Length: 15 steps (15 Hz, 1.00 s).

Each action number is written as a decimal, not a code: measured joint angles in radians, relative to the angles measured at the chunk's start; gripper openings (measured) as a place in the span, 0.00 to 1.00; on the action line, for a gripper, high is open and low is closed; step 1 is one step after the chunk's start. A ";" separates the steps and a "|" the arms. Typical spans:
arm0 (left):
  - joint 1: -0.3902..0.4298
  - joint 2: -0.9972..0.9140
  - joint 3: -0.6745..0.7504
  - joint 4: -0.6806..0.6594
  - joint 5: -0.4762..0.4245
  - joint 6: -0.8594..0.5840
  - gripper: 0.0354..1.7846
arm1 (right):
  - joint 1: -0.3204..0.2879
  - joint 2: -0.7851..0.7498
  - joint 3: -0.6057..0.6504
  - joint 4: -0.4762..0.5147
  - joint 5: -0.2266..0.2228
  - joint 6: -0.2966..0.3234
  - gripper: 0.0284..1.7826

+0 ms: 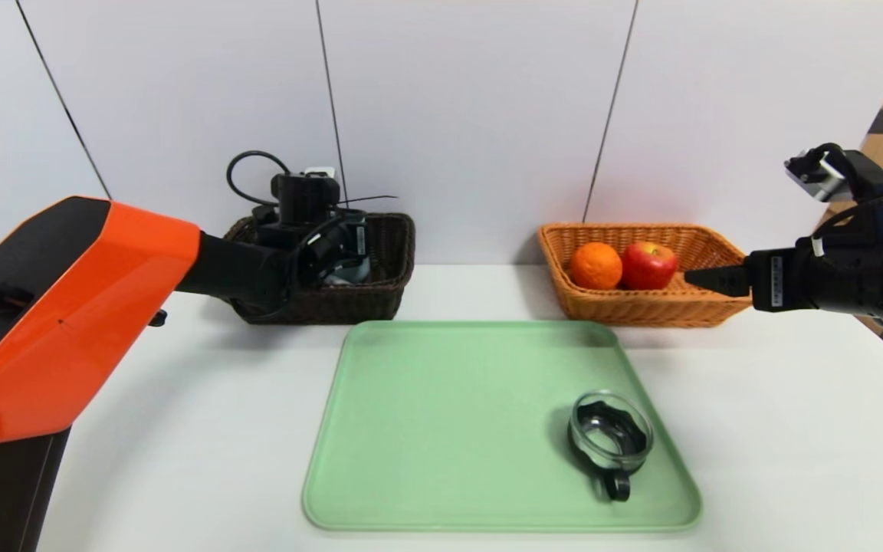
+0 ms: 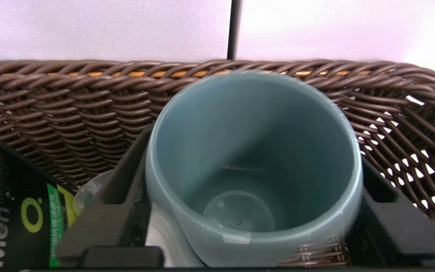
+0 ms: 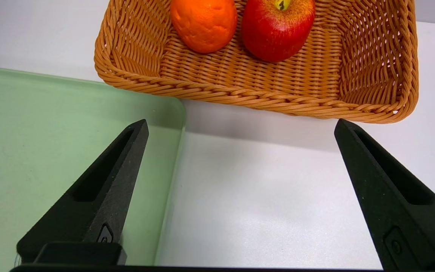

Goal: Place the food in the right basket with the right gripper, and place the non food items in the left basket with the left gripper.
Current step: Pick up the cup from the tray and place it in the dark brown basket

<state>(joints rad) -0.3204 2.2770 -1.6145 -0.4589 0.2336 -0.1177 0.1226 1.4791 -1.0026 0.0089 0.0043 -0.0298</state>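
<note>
Dish, clear, black insert, handle: lower right of green tray. Judged light, rigid, slippery; grip by handle. Left gripper straddling teal cup in left basket, grip uncertain. Right gripper open, empty.

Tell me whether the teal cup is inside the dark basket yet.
Inside. The teal cup sits within the dark brown basket, wicker wall behind it, between the left gripper fingers.
</note>
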 joint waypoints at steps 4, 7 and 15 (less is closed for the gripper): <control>0.000 -0.004 -0.015 0.001 0.001 0.000 0.84 | 0.000 0.000 0.004 0.000 0.001 0.003 0.95; -0.011 -0.084 -0.012 0.035 0.001 -0.001 0.88 | -0.002 -0.001 0.010 0.000 0.000 0.004 0.95; -0.294 -0.409 -0.222 0.889 -0.035 -0.375 0.93 | -0.003 0.000 0.045 0.000 -0.003 0.007 0.95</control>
<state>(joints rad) -0.6147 1.8679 -1.8366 0.4304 0.1985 -0.4926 0.1191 1.4787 -0.9579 0.0085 0.0017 -0.0230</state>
